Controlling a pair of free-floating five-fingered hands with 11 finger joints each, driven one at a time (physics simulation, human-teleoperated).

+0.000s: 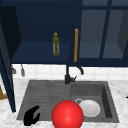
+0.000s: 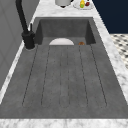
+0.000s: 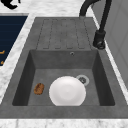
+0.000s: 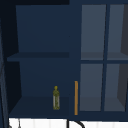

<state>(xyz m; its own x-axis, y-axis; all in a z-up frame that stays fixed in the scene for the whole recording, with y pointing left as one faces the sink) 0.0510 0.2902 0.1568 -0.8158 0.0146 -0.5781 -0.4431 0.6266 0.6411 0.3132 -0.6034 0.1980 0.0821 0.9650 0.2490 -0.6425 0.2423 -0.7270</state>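
Observation:
My left hand (image 1: 31, 116) hovers over the front left corner of the draining board (image 1: 47, 93), fingers loosely spread and holding nothing. It also appears as a hand (image 3: 11, 3) at the far end in the right side view. A black sliver at the right edge is my right hand (image 1: 127, 97). A white plate (image 1: 89, 108) lies in the sink basin (image 3: 100, 75), next to the drain (image 3: 82, 80). A small brown lump (image 3: 39, 88) rests on the basin floor beside the plate (image 3: 67, 91). A large red sphere (image 1: 67, 114) floats close in front of the front camera.
A black faucet (image 1: 67, 75) stands behind the sink. Above, the wall cabinet's left door (image 1: 7, 82) hangs open; a green bottle (image 1: 56, 44) stands on its lower shelf. The right glass door has an orange handle (image 1: 76, 45). A cup (image 2: 63, 2) and fruit dish (image 2: 83, 4) sit on the counter.

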